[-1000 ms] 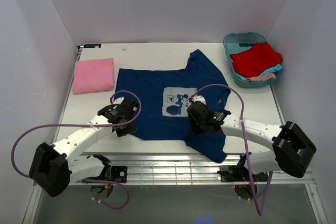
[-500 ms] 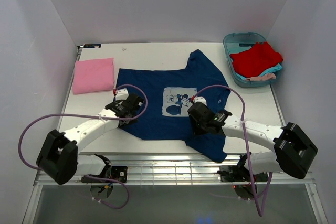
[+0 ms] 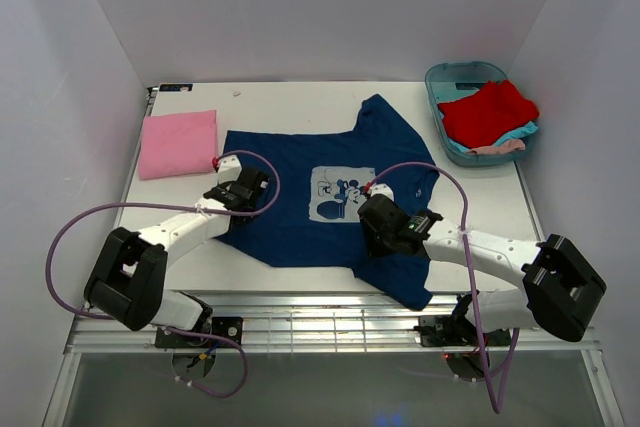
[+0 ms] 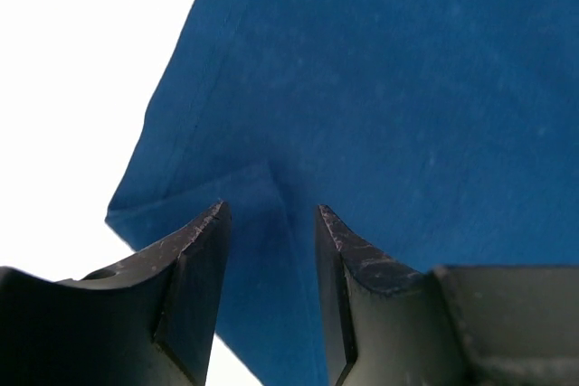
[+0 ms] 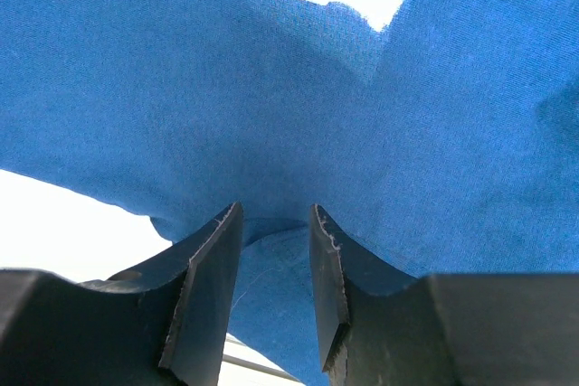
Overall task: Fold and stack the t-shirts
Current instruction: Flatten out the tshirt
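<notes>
Since the earlier frame the left gripper has moved up the navy tee along its left hem edge, away from the near corner and closer to the folded pink tee; its fingers stand apart over a crease, clamping nothing. The navy tee lies spread mid-table, print up; the right gripper, barely shifted, sits by the near sleeve's armpit, fingers apart astride a raised fold; the red tee and teal tee lie heaped in the tub, far right.
</notes>
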`<state>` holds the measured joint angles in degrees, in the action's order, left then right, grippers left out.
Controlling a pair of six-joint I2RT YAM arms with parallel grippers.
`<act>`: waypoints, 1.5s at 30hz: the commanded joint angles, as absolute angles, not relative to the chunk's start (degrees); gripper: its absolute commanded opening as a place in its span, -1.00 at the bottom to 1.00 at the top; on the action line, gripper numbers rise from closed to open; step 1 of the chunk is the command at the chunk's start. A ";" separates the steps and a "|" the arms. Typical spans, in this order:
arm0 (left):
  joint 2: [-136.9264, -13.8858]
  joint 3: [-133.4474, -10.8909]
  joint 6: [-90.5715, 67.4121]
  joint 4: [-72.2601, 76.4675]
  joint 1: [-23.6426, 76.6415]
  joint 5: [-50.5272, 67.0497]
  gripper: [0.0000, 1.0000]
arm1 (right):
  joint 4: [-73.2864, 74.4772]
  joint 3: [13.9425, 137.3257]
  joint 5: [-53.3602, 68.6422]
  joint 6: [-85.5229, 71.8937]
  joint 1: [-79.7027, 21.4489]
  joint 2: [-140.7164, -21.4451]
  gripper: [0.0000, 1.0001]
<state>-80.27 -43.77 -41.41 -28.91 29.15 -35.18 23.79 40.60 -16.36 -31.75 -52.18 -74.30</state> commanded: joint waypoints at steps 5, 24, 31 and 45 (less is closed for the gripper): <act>-82.52 -43.51 -39.38 -24.08 25.93 -32.08 0.04 | 22.50 40.96 -16.44 -32.17 -52.12 -74.79 -0.17; -85.78 -45.00 -42.01 -29.62 25.58 -32.61 -0.04 | 22.06 39.73 -16.35 -32.61 -52.12 -74.62 -0.20; -82.27 -45.35 -43.50 -33.30 25.58 -34.45 -0.16 | 21.62 40.08 -15.82 -32.17 -52.03 -75.50 -0.21; -76.91 -43.42 -50.18 -42.53 25.58 -36.04 -1.00 | 19.87 41.13 -14.68 -30.59 -52.03 -78.13 -0.21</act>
<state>-80.60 -43.86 -46.92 -39.07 25.98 -34.54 21.96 40.27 -15.00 -31.18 -52.18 -77.21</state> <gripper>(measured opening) 0.019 0.395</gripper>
